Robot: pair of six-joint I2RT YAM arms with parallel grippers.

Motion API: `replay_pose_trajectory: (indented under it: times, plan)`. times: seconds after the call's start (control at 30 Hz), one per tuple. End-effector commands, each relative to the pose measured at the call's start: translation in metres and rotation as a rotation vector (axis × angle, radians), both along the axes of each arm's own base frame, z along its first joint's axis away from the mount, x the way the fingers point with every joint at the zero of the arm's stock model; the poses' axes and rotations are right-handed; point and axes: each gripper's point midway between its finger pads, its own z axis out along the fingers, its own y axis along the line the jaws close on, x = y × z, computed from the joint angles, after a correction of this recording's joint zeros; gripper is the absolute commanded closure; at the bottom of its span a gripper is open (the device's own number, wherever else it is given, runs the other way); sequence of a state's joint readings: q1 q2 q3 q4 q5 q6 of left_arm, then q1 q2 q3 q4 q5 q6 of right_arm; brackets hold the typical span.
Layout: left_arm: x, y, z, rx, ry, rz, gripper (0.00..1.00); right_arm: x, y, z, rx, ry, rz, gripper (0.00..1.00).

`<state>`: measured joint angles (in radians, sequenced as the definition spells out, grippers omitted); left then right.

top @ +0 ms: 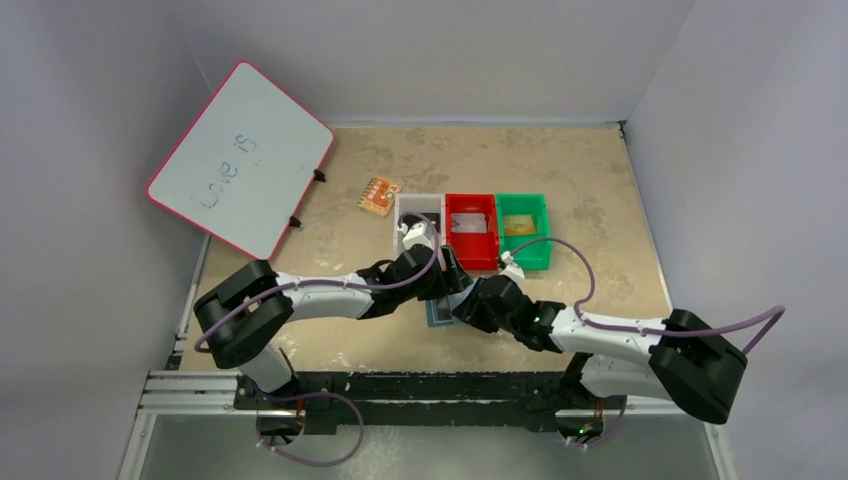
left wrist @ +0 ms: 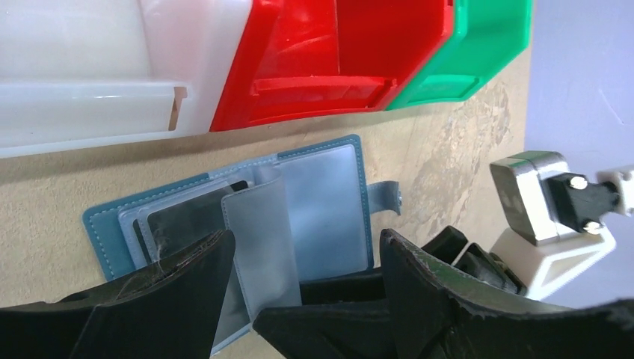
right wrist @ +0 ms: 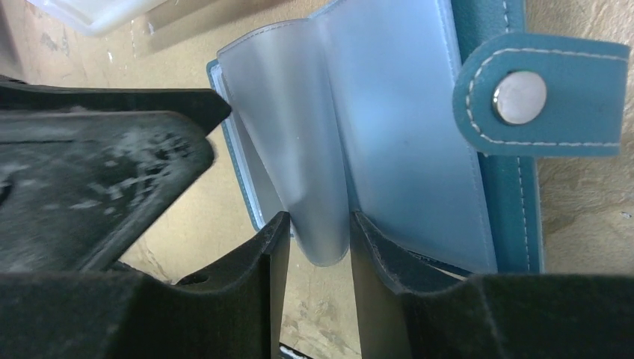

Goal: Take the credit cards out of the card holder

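Note:
The card holder [top: 437, 314] lies open on the table in front of the bins, blue with clear plastic sleeves [left wrist: 321, 202]. A black credit card [left wrist: 183, 217] shows inside a left-hand sleeve. My right gripper [right wrist: 320, 218] is opening around one raised sleeve [right wrist: 314, 164], which bows between its fingers. The holder's snap tab [right wrist: 523, 97] sticks out at the right. My left gripper [left wrist: 306, 235] hovers open over the holder, its fingers wide on either side of the lifted sleeve. A silver-grey card [top: 470, 224] lies in the red bin and a gold one [top: 517, 226] in the green bin.
White [top: 420, 199], red [top: 470, 199] and green [top: 522, 198] bins stand in a row just behind the holder. An orange patterned square [top: 379, 195] lies left of them. A whiteboard [top: 240, 160] leans at the back left. Both arms crowd over the holder.

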<state>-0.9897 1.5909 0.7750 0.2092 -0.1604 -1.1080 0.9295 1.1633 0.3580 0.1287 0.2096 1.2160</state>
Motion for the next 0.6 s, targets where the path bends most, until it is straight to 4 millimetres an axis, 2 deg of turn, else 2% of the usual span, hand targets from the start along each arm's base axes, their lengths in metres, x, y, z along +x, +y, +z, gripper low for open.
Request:
replay_pose_trajectory:
  times: [0.0,0.37,0.57]
  plan:
    - [0.005,-0.014,0.007,-0.110,0.001,0.030,0.29,0.002,-0.001,0.003,0.025,-0.009,-0.015,0.61]
    - [0.002,-0.007,-0.008,-0.053,0.027,0.069,0.29,0.001,-0.005,0.004,0.038,-0.015,-0.030,0.60]
    - [-0.001,-0.004,-0.005,-0.028,0.015,0.090,0.29,0.001,-0.006,0.003,0.036,-0.012,-0.033,0.60]
